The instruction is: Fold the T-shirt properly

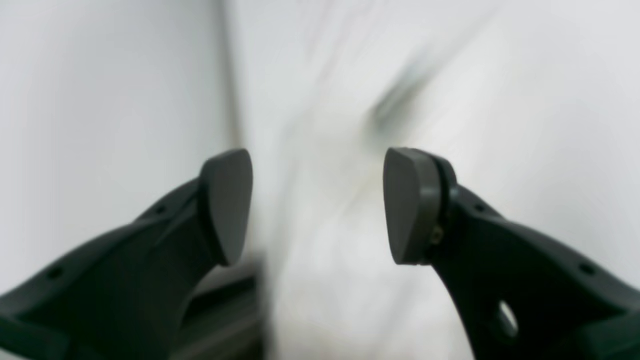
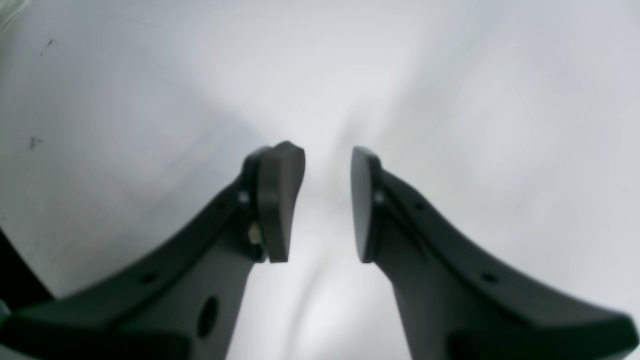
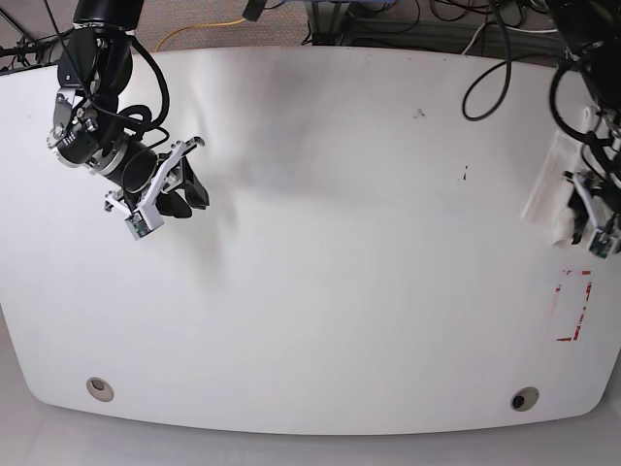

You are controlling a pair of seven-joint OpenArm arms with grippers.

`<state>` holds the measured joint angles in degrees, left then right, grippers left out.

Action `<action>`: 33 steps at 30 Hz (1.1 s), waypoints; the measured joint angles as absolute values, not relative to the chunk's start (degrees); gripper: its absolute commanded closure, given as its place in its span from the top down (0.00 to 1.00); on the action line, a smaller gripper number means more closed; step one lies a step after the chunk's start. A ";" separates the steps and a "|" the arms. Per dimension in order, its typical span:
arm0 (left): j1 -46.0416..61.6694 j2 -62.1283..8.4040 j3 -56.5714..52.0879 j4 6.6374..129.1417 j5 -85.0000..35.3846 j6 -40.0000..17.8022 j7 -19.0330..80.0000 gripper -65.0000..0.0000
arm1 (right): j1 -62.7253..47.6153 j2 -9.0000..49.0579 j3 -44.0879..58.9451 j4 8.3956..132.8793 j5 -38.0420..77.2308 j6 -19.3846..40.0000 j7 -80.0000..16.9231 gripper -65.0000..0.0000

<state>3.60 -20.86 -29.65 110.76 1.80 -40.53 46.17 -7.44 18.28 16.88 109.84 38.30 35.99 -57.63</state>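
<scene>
Left wrist view first: you are looking between the two dark pads of the left gripper (image 1: 318, 205), which stand wide apart with nothing between them. Behind them lies a pale, badly smeared field — the creased white stuff filling the middle and right of the frame may be the T-shirt (image 1: 350, 240), though the blur is too heavy for you to be sure. A flat grey-white surface sits to the left of a vertical edge, and a dark band shows low down beside the left pad.

Right wrist view: the right gripper (image 2: 327, 202) has its pads parted by a narrow gap, and nothing is pinched there. Under it you see the white table (image 2: 125, 125) with two small dark specks near the left side. A black corner cuts in at lower left.

Base view: the table (image 3: 320, 243) is a broad white top with rounded corners and two round holes near its front edge. The right gripper (image 3: 189, 184) hangs over the far-left part of it, apart from any cloth. The left gripper (image 3: 597, 218) is at the table's right edge, partly cut off by the frame — beside it a bunched white piece of the T-shirt (image 3: 545, 199) lies at that edge. A red dashed rectangle (image 3: 574, 306) is marked just in front of it.
</scene>
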 measured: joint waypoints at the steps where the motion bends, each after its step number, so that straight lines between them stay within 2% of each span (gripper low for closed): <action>1: 3.29 -17.87 -28.82 111.63 3.14 -41.06 43.81 0.59 | -7.40 18.24 16.78 109.40 35.83 35.99 -55.37 0.28; 4: 3.81 -10.26 -27.03 110.83 9.63 -39.86 35.79 0.59 | -7.94 17.74 16.56 108.92 26.63 35.94 -47.48 0.28; 9: 10.02 -1.83 -25.26 107.18 10.22 -34.50 11.18 0.57 | -10.76 14.06 17.61 104.79 14.28 37.52 -25.58 0.28; 13: 14.90 1.30 -21.17 98.74 11.79 -26.65 -1.15 0.49 | -13.13 13.82 18.98 95.31 4.89 36.80 -10.02 0.28; 17: 23.99 1.87 -17.04 98.41 10.44 -21.58 -12.29 0.49 | -20.71 12.53 22.35 93.30 5.80 38.33 3.51 0.28; 22: 36.62 3.62 -14.41 101.23 10.59 -20.12 -12.01 0.49 | -31.05 10.85 25.65 94.43 4.93 37.54 5.78 0.28; 30: 56.69 3.31 -12.08 107.98 0.82 -19.64 -12.53 0.48 | -48.56 9.10 29.19 97.36 18.74 37.91 7.07 0.28; 33: 62.61 3.27 -11.55 109.23 -1.02 -19.68 -12.73 0.48 | -54.19 9.08 29.34 97.47 20.43 37.54 6.57 0.28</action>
